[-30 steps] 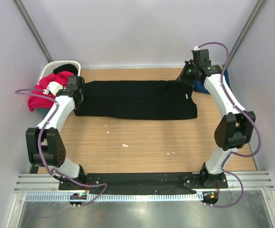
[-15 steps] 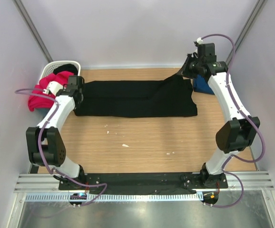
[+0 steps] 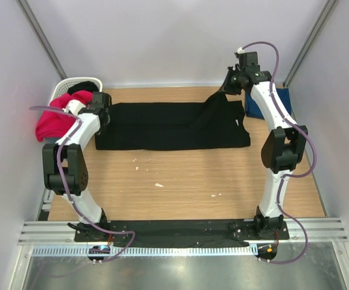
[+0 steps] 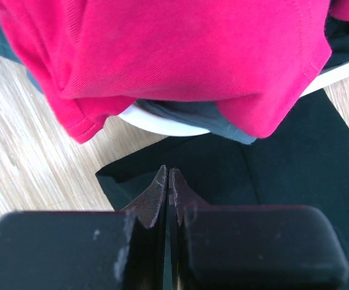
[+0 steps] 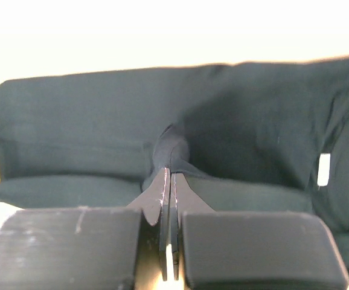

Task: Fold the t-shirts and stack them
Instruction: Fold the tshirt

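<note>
Right tool (image 5: 169,173) is clamped on a pinch of the black t-shirt (image 3: 162,127). The wrist view shows cloth tented up into the tips. From above, the far edge near the collar end rises in a peak off the counter (image 3: 180,181). The rest of the shirt lies flat, spread crosswise on the far half of the counter. The grip is at the edge, not mid-panel, so my read is that a lengthwise fold toward the near side is starting.

Left tool (image 4: 168,173) is closed too, tips raised above the shirt's other end, just inside its corner. The cloth there looks flat, so I can't tell if fabric is pinched or not. If it is, it would act as an anchor so the shirt doesn't drag when the right side pulls.

Magenta t-shirt (image 3: 51,121) hangs over the rim of the white basket (image 3: 63,84) at far left, just beside the left tool, with more dark cloth inside the basket. Navy t-shirt (image 3: 258,107) sits at far right, mostly hidden behind the right arm, so I can't tell if it's folded. 1 of 3 is in work and no stack is visible.

Risk: with only 1 end lifted, the fold could skew.
</note>
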Motion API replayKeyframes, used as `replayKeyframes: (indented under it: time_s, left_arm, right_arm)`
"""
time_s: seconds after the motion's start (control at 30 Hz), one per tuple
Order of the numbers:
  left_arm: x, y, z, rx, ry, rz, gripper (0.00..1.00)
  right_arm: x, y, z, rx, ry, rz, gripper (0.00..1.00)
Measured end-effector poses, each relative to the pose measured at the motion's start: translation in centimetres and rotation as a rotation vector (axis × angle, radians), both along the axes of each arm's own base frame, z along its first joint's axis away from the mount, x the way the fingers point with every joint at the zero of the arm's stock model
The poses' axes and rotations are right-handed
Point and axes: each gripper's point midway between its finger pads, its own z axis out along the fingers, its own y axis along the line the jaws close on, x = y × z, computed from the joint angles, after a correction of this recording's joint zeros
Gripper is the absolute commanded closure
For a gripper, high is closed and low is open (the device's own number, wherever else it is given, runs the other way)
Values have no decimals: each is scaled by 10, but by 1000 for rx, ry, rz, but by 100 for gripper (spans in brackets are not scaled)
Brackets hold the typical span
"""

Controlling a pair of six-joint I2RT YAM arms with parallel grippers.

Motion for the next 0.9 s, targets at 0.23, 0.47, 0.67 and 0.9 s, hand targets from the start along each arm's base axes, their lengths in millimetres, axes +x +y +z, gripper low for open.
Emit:
replayKeyframes:
  time_s: [0.23, 0.47, 0.67, 0.9]
  left_arm:
    - [16, 1, 8, 15, -19, -10, 100]
    - [26, 1, 8, 20, -32, -17, 100]
    - [35, 1, -4, 29, -4, -28, 100]
    - [41, 2, -15, 39, 22, -31, 100]
  right_arm:
    - [28, 2, 11, -3, -57, -5, 99]
    - [35, 3, 4, -2, -52, -9, 99]
    - [49, 2, -25, -7, -14, -12, 99]
    - [57, -7, -64, -23, 51, -33, 99]
